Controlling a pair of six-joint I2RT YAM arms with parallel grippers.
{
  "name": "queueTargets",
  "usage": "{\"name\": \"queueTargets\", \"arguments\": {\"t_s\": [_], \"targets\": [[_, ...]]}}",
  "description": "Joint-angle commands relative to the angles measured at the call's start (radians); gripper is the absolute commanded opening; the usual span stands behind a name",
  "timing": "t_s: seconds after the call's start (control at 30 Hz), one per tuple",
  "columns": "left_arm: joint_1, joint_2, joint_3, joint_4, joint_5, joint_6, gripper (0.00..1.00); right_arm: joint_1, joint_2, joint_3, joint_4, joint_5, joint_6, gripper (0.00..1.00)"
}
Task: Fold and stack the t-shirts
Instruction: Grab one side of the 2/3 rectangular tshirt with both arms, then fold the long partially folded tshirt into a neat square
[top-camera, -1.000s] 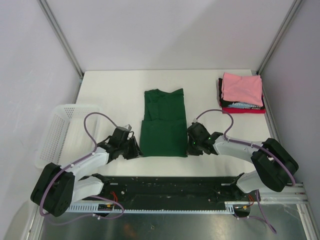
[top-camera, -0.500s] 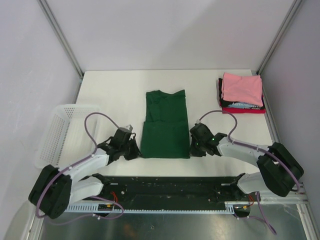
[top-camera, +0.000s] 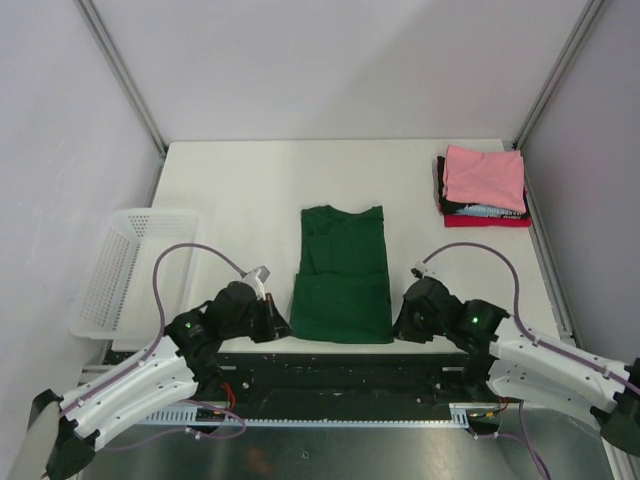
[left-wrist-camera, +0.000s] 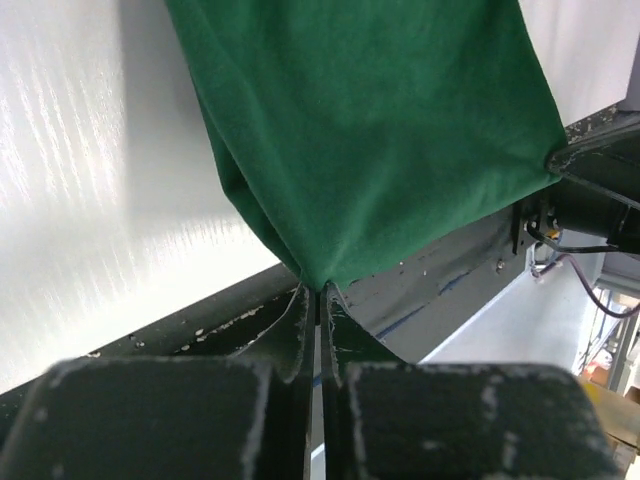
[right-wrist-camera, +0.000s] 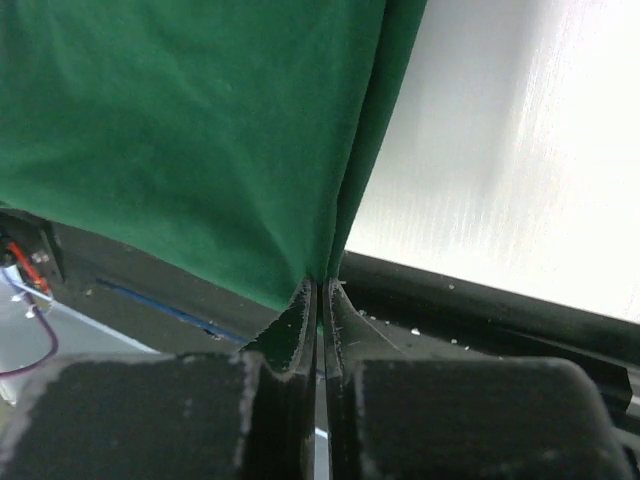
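Centrally on the white table (top-camera: 230, 185) lies a plain dark green cloth t-shirt (top-camera: 342, 275), folded lengthwise. At the table's near edge, the black left gripper (left-wrist-camera: 318, 290) and black right gripper (right-wrist-camera: 320, 284) are each clamped closed on a hem corner. Folded pink, black and red t-shirts (top-camera: 483, 187) sit stacked at its far right corner.

White table (top-camera: 230, 190) holds green t-shirt (top-camera: 343, 275) — and folded stack (top-camera: 484, 187).
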Motion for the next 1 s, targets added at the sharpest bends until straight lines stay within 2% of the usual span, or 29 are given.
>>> {"name": "queueTargets", "arguments": {"t_s": [0.0, 0.17, 0.23, 0.33, 0.43, 0.67, 0.77, 0.83, 0.97], "targets": [[-0.024, -0.045, 0.024, -0.046, -0.056, -0.055, 0.00, 0.014, -0.091, 0.019, -0.090, 0.061, 0.070, 0.00], [-0.018, 0.028, 0.142, -0.053, -0.135, -0.009, 0.00, -0.034, -0.053, 0.146, -0.128, 0.114, -0.005, 0.00], [0.016, 0.092, 0.220, -0.052, -0.147, 0.026, 0.00, -0.107, -0.004, 0.216, -0.122, 0.108, -0.076, 0.00], [0.128, 0.232, 0.350, -0.029, -0.139, 0.103, 0.00, -0.268, 0.111, 0.331, -0.064, 0.036, -0.196, 0.00], [0.244, 0.414, 0.486, 0.038, -0.114, 0.166, 0.00, -0.415, 0.278, 0.481, 0.013, -0.059, -0.289, 0.00], [0.418, 0.947, 0.854, 0.190, -0.050, 0.218, 0.00, -0.611, 0.806, 0.816, 0.283, -0.178, -0.372, 0.00], [0.457, 1.202, 1.038, 0.216, -0.019, 0.239, 0.00, -0.652, 1.044, 0.971, 0.352, -0.208, -0.364, 0.00], [0.480, 1.348, 1.141, 0.235, 0.017, 0.242, 0.00, -0.662, 1.204, 1.099, 0.332, -0.226, -0.363, 0.00], [0.503, 1.539, 1.298, 0.246, 0.064, 0.252, 0.00, -0.661, 1.412, 1.274, 0.285, -0.246, -0.350, 0.00]]}}
